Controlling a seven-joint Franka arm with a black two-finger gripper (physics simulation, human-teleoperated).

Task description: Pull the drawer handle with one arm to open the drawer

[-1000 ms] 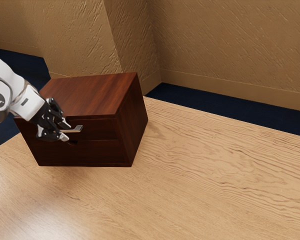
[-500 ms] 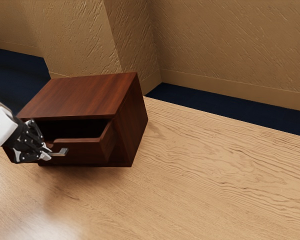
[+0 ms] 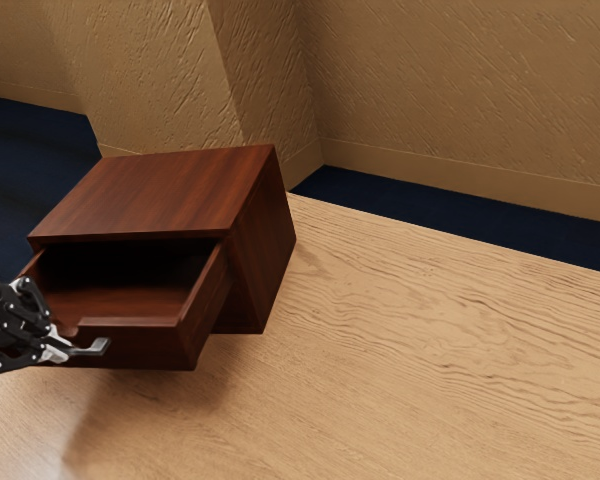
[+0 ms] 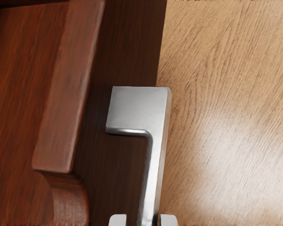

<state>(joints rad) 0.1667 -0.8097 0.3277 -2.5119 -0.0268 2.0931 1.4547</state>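
Arm links are cut off by the exterior view's left edge, so just the wrist end and the black two-finger gripper (image 3: 68,349) reach into the scene at the near left. The gripper lies low and roughly level, just above the light wooden table (image 3: 430,350), its fingers pointing toward the exterior view's right. They are closed on the brushed silver metal drawer handle (image 3: 92,346), one finger on each side of the bar. In the wrist view two pale fingertips (image 4: 118,219) are clipped by the picture's edge and flank the L-shaped handle (image 4: 153,141), whose far end bends into the drawer's dark front panel (image 4: 125,52).

The drawer (image 3: 130,340) stands well out of the dark reddish-brown wooden cabinet (image 3: 160,190), toward the near left. Its inside looks empty toward the front, but the back lies in shadow and whether it holds anything cannot be made out. The cabinet's lower front is hidden behind the open drawer. The cabinet sits at the table's far left, near the textured tan wall (image 3: 430,80), with a strip of dark blue floor (image 3: 460,215) between table and wall.
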